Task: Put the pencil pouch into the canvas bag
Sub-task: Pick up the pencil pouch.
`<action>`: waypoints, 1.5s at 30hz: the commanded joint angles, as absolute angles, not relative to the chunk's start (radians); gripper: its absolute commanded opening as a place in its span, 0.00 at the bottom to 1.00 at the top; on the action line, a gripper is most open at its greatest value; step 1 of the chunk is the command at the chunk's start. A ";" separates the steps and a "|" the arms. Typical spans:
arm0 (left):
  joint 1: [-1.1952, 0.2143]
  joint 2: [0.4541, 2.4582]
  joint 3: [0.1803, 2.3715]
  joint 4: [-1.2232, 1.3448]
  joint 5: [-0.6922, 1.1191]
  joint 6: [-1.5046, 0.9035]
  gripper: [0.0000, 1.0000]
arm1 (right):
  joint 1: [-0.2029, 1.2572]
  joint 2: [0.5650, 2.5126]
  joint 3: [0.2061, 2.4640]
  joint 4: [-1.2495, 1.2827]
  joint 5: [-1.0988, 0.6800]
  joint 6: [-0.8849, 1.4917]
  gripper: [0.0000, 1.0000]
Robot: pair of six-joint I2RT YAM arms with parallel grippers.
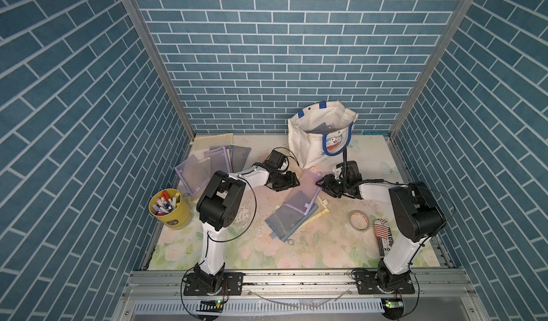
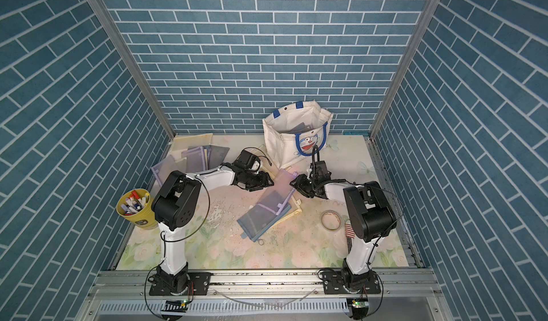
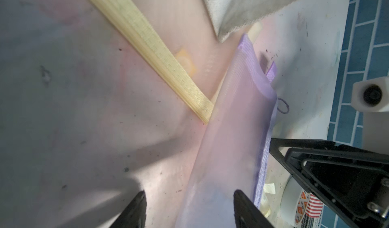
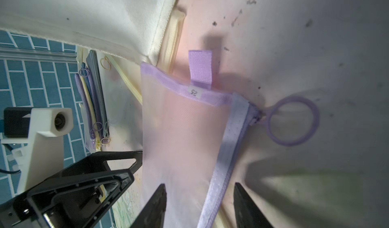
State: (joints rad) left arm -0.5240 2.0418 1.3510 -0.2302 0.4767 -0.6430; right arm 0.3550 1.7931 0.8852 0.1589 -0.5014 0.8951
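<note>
The pencil pouch [image 1: 307, 186] [image 2: 280, 187], lilac see-through mesh with a purple zipper and ring pull, lies on the table in both top views, just in front of the canvas bag [image 1: 308, 147] [image 2: 283, 149]. The bag stands upright and open at the back, cream with blue handles. My left gripper [image 1: 296, 183] [image 3: 189, 193] is open astride the pouch's [image 3: 237, 121] long plain edge. My right gripper [image 1: 320, 183] [image 4: 200, 185] is open astride the zipper edge of the pouch [image 4: 183, 132]. Neither pair of jaws visibly presses the mesh.
A blue-grey pouch [image 1: 286, 221] and cream pouches lie under and in front of the lilac one. More pouches [image 1: 207, 162] are piled at the back left. A yellow cup of markers [image 1: 170, 208] stands left; a tape roll [image 1: 358, 220] and a striped item [image 1: 382, 233] lie right.
</note>
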 commanded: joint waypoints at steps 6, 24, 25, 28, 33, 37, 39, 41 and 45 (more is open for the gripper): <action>-0.572 2.083 1.400 -0.160 0.476 -0.698 0.50 | 0.353 1.900 0.900 0.275 -0.551 0.958 0.49; -0.601 1.989 1.333 -0.097 0.481 -0.761 0.42 | 0.353 1.720 0.795 0.386 -0.585 0.988 0.00; -0.601 1.973 1.325 -0.097 0.475 -0.760 0.44 | 0.353 1.695 0.795 0.359 -0.584 0.973 0.00; -0.600 1.912 1.287 -0.097 0.458 -0.760 0.54 | 0.354 1.588 0.795 0.256 -0.577 0.918 0.00; -0.601 1.778 1.192 -0.123 0.422 -0.731 0.69 | 0.356 1.374 0.831 0.035 -0.542 0.839 0.00; -0.610 1.658 1.119 -0.176 0.365 -0.681 0.81 | 0.358 1.250 0.899 -0.104 -0.496 0.828 0.00; -0.622 1.597 1.100 -0.230 0.321 -0.639 0.90 | 0.359 1.221 0.966 -0.184 -0.459 0.823 0.00; -0.633 1.545 1.086 -0.273 0.285 -0.606 0.97 | 0.358 1.218 1.046 -0.242 -0.426 0.821 0.00; -0.654 1.445 1.052 -0.302 0.239 -0.556 0.99 | 0.351 1.294 1.250 -0.331 -0.389 0.856 0.00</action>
